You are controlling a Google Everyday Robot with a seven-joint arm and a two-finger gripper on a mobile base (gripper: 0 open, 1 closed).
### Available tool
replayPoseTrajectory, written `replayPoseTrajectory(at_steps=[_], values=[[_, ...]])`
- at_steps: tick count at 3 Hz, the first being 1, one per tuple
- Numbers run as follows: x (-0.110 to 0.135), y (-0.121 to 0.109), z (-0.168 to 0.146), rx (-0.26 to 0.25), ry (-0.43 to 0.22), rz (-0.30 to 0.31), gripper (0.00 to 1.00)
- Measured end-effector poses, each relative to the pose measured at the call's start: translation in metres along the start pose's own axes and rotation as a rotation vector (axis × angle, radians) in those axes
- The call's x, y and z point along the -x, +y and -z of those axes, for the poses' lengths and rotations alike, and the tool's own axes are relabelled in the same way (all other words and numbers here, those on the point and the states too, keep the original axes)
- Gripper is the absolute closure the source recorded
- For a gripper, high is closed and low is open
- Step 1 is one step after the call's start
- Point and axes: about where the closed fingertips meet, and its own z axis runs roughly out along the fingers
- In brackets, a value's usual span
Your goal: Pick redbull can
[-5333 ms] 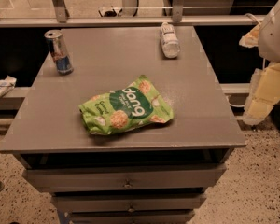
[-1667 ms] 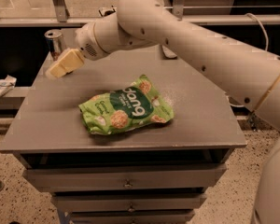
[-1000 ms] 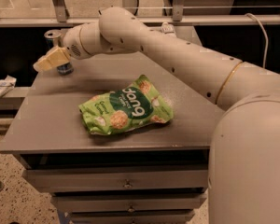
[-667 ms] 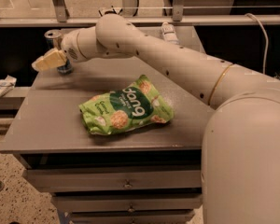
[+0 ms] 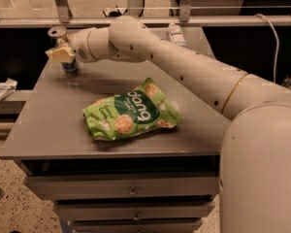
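1. Mostly hidden, the redbull can (image 5: 57, 33) stands upright at the table's (image 5: 48, 130) far left corner. Only its silver top and a bit of its blue base show.
2. Covering the can's middle is the gripper (image 5: 58, 55), a pale cream tip at the end of the arm (image 5: 184, 67). It sits at the can's body, on the near-left side.
3. Whether the gripper is clamped on the can or merely against it cannot be told; its contact side is turned away from view.
4. Behind the arm, a clear bottle (image 5: 176, 33) lies at the table's far edge, with part of it screened by the arm.
5. At the lower right, the robot's bulky body is cut off by the picture's edge.
6. Left of the table, a white crumpled thing (image 5: 2, 89) rests on a ledge; what it is cannot be made out.
7. Compared with a moment ago, the gripper has moved slightly up and in over the can, which now shows less of its body.
8. The can has shifted slightly, and the green snack bag (image 5: 131, 113) lies in the table's middle as before.
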Motion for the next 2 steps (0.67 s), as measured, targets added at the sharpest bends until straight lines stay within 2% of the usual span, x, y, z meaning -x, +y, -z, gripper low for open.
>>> replayPoseTrajectory(at_steps=[1,2], values=[[0.027,-0.0104,0.0175,0.014,-0.058,0.01,0.95],[0.0341,-0.0126,0.0207,0.016,-0.071,0.014,1.0]])
